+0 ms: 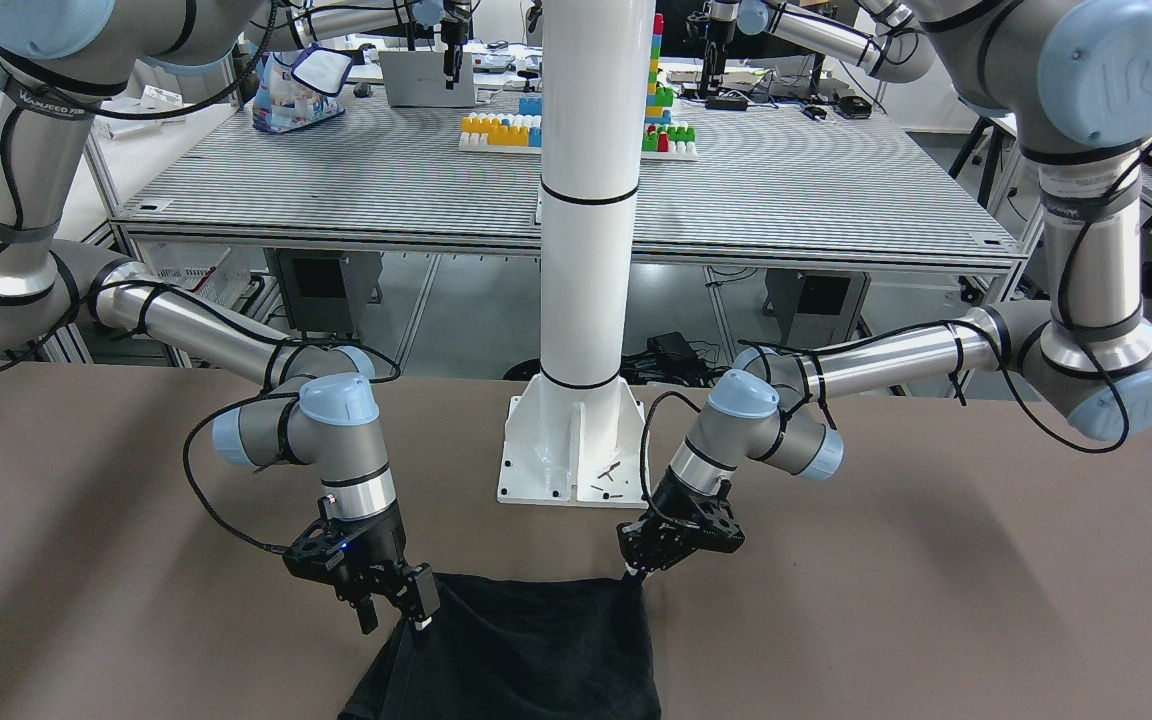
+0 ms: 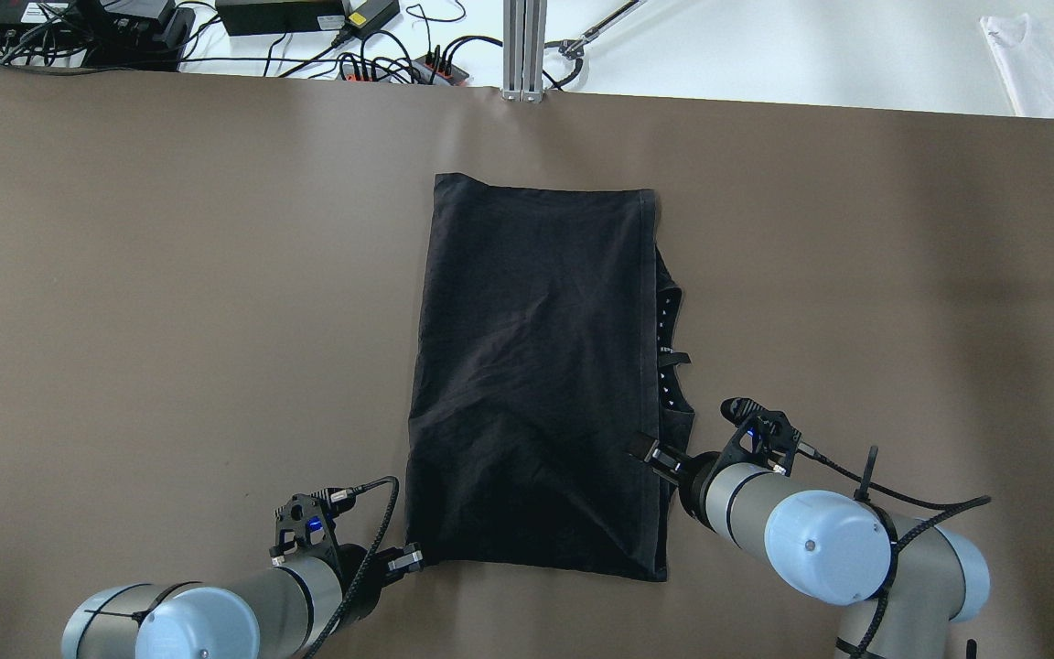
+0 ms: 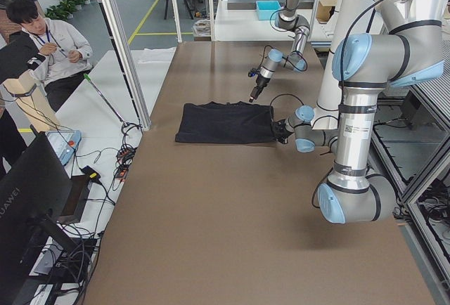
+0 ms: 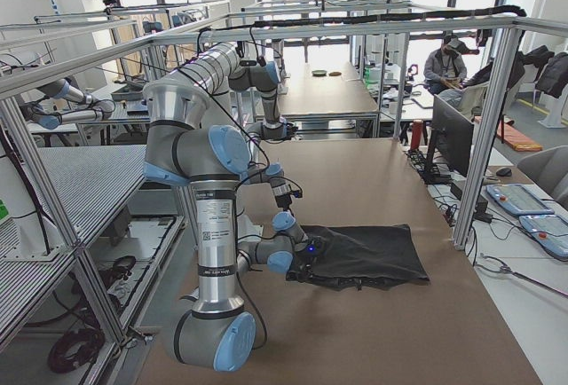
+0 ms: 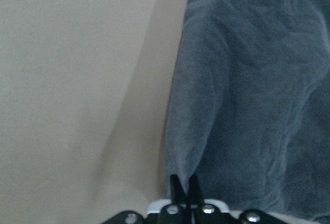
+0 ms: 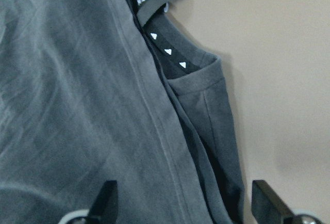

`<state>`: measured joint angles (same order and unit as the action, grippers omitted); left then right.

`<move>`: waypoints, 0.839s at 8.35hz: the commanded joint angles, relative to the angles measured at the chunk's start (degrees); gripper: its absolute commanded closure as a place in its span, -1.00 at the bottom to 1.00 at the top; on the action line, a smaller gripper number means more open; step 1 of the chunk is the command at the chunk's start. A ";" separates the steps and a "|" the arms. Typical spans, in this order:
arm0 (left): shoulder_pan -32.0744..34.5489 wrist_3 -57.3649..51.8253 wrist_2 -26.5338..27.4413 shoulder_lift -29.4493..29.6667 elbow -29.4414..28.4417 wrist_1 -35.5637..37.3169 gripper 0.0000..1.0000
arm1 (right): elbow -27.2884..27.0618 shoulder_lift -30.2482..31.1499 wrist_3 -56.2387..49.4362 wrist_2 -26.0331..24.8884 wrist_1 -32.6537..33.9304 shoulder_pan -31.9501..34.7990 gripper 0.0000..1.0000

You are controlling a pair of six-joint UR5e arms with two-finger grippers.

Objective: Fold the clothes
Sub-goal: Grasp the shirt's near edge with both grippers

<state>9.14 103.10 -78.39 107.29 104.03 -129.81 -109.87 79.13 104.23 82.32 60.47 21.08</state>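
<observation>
A black T-shirt (image 2: 536,366) lies folded in a long rectangle on the brown table (image 2: 170,275). Its collar with white triangles (image 6: 167,51) sticks out at its right edge. My left gripper (image 2: 413,556) is at the shirt's near left corner. In the left wrist view (image 5: 184,182) its fingers are pressed together on the fabric's edge, and it also shows in the front view (image 1: 633,572). My right gripper (image 2: 650,450) is open above the shirt's right edge, near the collar. Its fingers (image 6: 108,198) stand wide apart, and it also shows in the front view (image 1: 396,608).
The white robot pedestal (image 1: 576,300) stands at the table's near edge between the arms. A white cloth (image 2: 1053,50) lies off the table at the far right. Cables and power bricks (image 2: 307,18) run along the far edge. An operator (image 3: 42,45) sits beyond it.
</observation>
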 commanded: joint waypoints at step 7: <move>0.00 -0.09 0.08 -0.15 -0.14 0.09 1.00 | 3.35 -0.46 11.52 -5.77 -0.26 -6.49 0.67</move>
<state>9.14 103.05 -78.31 107.20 103.91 -129.76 -106.49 78.91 114.35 76.82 60.52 14.75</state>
